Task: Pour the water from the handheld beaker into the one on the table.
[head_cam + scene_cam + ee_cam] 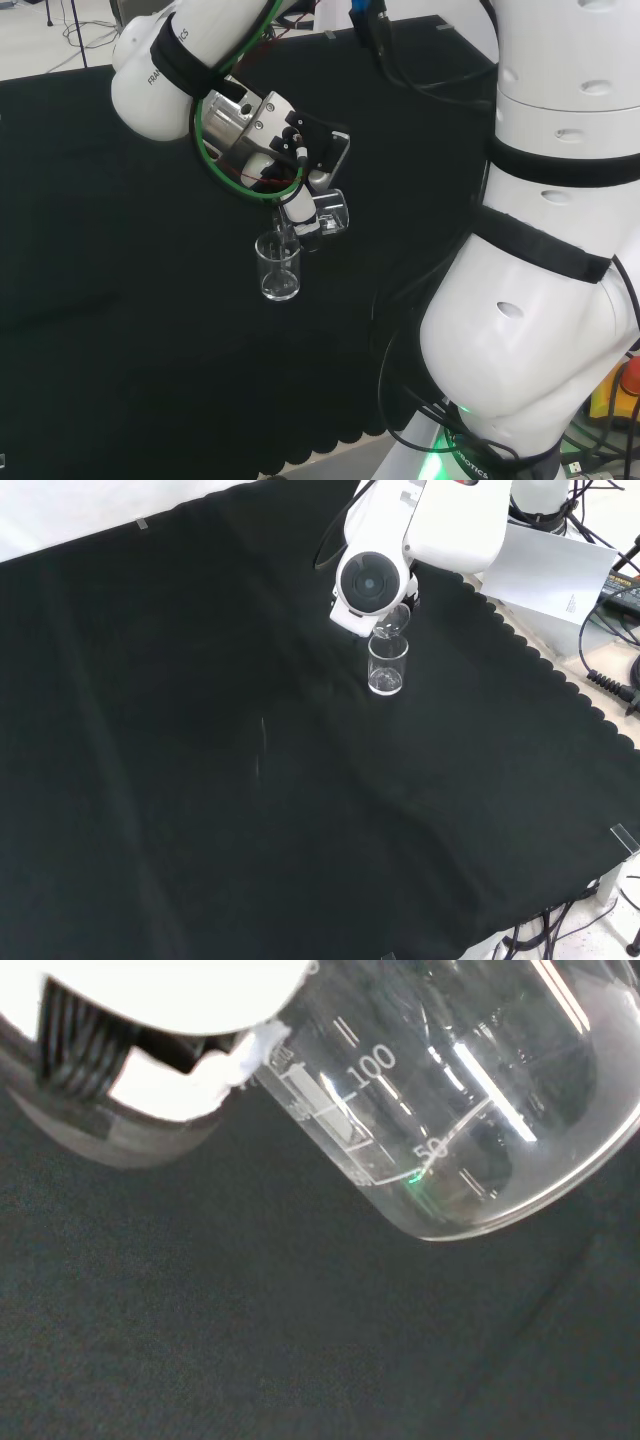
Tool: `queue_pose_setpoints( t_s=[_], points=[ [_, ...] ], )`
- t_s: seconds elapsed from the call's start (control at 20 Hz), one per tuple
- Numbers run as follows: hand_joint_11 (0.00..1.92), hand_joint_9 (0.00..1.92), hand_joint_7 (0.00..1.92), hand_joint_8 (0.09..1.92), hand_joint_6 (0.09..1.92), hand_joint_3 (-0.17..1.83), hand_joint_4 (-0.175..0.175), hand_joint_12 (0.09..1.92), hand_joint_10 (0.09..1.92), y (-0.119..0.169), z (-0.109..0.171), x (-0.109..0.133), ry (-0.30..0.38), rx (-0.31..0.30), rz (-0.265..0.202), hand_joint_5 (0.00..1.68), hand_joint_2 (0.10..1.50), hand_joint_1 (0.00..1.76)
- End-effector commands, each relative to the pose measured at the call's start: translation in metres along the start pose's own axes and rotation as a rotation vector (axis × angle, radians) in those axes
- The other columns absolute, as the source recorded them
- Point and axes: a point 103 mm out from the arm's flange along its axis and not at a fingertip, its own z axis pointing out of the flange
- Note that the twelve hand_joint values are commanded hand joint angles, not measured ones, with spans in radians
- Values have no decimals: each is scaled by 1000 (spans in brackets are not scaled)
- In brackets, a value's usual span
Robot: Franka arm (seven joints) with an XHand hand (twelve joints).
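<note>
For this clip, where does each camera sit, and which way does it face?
Head view: behind and above the arm's base, facing the black cloth; white arm links at right, hand tilting a clear glass beaker.
Front view: opposite the arm, looking down; a grey-capped link stands before the hand.
Wrist view: past the palm at the held beaker.
Head and front views share the upright clear beaker.

Head view: camera behind and above the arm base, looking forward over the white links at the black cloth [120, 300]; mid distance. Front view: opposite side, high, looking down on the cloth [200, 780], farther off, wide. The two sit about a quarter turn apart and share the standing beaker [279, 268] [387, 666] with the tilted beaker [330, 213] [391, 622] above it. Wrist view: at the wrist, very close, looking past the hand [150, 1020] at the tilted beaker [450, 1110].
</note>
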Motion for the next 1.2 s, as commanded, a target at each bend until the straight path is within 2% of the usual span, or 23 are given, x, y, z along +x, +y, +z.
queue_pose_setpoints(
  t_s=[0.05,0.85,1.2],
  points=[
    [1401,1762,1314,680,710,746,-175,684,87,0,0,-2,-8,16,9,1259,608,1310],
    [1397,1761,1308,690,719,745,-175,684,87,2,-5,3,-28,73,25,1254,611,1309],
    [1394,1760,1304,696,725,744,-175,684,87,1,-8,3,-31,74,34,1250,613,1309]
  ],
)
